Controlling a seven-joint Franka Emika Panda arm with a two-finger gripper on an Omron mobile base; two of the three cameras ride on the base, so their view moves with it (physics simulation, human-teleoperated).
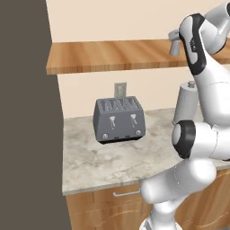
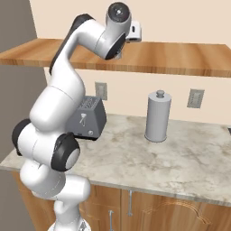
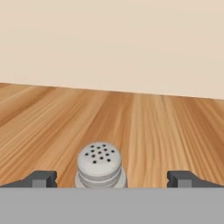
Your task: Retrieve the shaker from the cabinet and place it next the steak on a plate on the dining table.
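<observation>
A medium-brown wood-grain cabinet (image 1: 112, 56) with a flat underside is seen across the top, from nine to three o'clock. A small grey-silver cylindrical shaker (image 1: 174, 43) is seen on it at about two o'clock, partly hidden by the white arm. Near the centre, a dark grey four-slot toaster (image 1: 119, 119) is set on a beige marbled counter (image 1: 90, 166). A tall grey canister with a knob (image 1: 186, 103) is placed at three o'clock, against the arm.

The shaker (image 3: 100, 164) is small, grey-silver, with a rounded cap full of dark holes. It stands upright on the brown wood-grain cabinet (image 3: 144, 127), well away from the pale wall behind it
</observation>
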